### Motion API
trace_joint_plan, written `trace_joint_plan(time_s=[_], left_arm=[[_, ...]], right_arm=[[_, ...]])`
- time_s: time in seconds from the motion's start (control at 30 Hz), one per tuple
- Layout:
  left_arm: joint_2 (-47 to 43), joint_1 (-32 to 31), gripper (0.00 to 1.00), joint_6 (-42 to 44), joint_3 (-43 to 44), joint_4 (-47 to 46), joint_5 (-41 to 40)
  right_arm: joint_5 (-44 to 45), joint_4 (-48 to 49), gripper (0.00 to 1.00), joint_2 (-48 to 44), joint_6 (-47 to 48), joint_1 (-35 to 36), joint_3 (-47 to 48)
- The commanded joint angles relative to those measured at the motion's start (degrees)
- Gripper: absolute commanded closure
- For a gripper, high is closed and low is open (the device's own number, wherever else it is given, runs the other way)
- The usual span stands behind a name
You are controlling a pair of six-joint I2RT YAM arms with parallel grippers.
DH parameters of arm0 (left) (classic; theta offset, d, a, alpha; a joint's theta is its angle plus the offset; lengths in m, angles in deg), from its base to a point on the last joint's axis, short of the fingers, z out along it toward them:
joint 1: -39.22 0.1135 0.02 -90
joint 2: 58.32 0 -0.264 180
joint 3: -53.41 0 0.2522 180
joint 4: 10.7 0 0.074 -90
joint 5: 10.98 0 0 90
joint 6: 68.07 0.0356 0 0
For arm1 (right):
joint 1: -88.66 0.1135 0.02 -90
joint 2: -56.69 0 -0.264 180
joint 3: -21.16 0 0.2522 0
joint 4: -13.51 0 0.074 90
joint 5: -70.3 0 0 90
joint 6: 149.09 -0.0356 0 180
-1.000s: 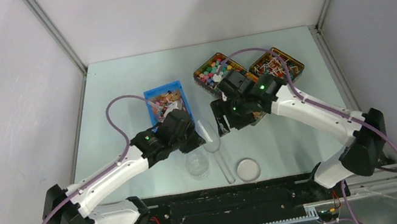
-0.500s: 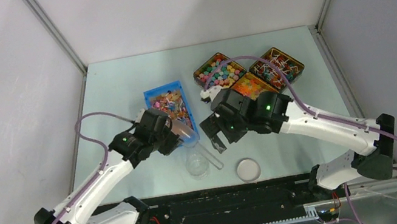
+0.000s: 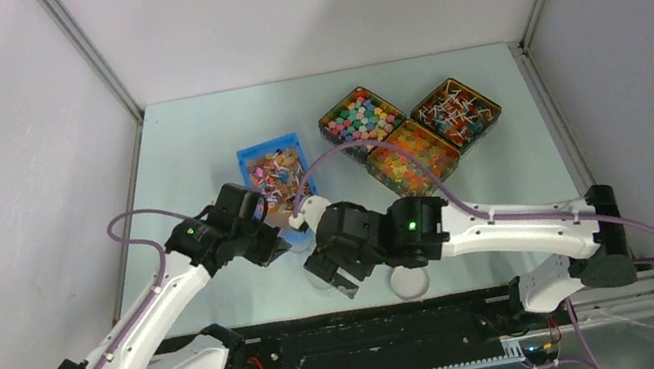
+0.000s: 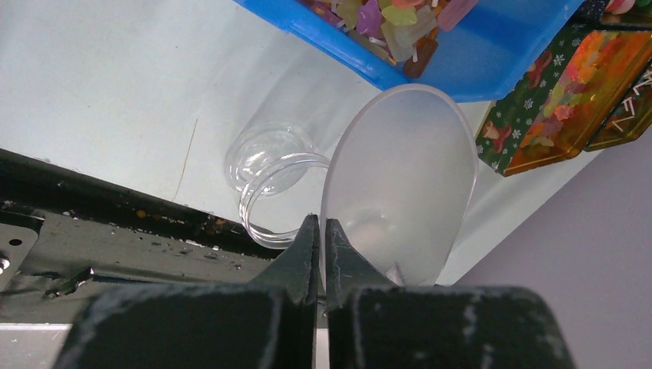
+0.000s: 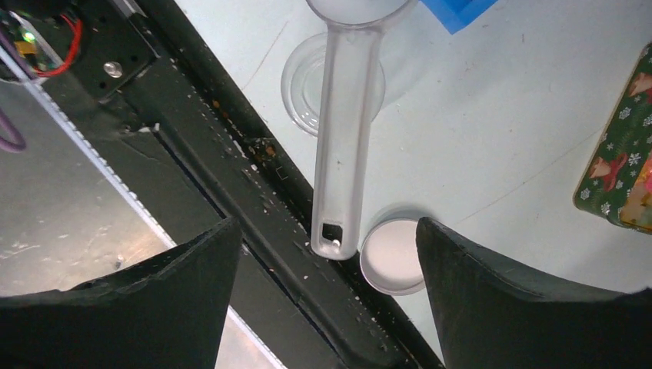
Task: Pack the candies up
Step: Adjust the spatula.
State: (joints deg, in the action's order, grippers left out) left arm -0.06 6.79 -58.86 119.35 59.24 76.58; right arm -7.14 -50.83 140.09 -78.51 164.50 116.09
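The candies, small unwrapped sweets in orange, pink, red and white, are heaped in the blue rectangular plastic tray near the middle of the pale green table. Just at the tray's near corner sits the left gripper, and look, its jaws are pressed together on the rim of a clear plastic scoop. From the left wrist, the scoop's bowl stands right in front of the tray's lip, with nothing in it that I can see. The handle points back towards the arms and crosses over a clear round jar standing open on the table. Now the right gripper is here too, low over that jar, jaws spread wide with the handle running between them, and neither finger touches it. A white round lid lies flat just beside the jar, near the table's front edge. Further back, three patterned tins hold other sweets, well apart from the scoop.
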Motion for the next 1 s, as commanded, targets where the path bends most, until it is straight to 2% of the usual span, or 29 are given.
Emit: trace_joint_plan(time_s=[0.0,0.13,0.3,0.63,0.77,0.83,0.87,0.93,0.97], left_arm=[[-0.9,0.5,1.0,-1.3,0.2,-0.6,2.0],[-1.0,0.5,1.0,-0.7,0.3,-0.4,3.7],[-1.6,0.5,1.0,-1.0,-0.5,-1.7,4.9],[-2.3,0.5,1.0,-1.3,-1.4,-2.0,5.2],[-2.4,0.5,1.0,-1.6,-2.0,-2.8,5.7],[-2.6,0.5,1.0,-1.7,-2.5,-3.5,6.1],[-2.6,0.5,1.0,-1.7,-2.8,-4.3,6.2],[-2.7,0.5,1.0,-1.2,-3.2,-5.3,6.5],[-2.7,0.6,0.99,-0.4,-3.3,-5.6,6.9]], right_arm=[[4.7,2.5,0.16,2.4,1.8,1.7,-1.1],[6.9,2.7,0.2,3.9,2.0,2.0,-1.5],[7.9,3.8,0.34,4.7,3.4,2.5,-2.3],[14.0,3.6,0.48,7.0,5.5,7.0,-2.8],[14.9,3.3,0.6,6.9,5.2,7.3,-2.9],[15.1,3.3,0.73,7.1,5.0,7.2,-2.9],[15.1,3.2,0.84,7.2,5.0,7.1,-2.9],[14.8,3.1,0.99,7.2,4.2,6.3,-2.8],[14.1,3.0,1.0,7.1,3.9,6.0,-2.8]])
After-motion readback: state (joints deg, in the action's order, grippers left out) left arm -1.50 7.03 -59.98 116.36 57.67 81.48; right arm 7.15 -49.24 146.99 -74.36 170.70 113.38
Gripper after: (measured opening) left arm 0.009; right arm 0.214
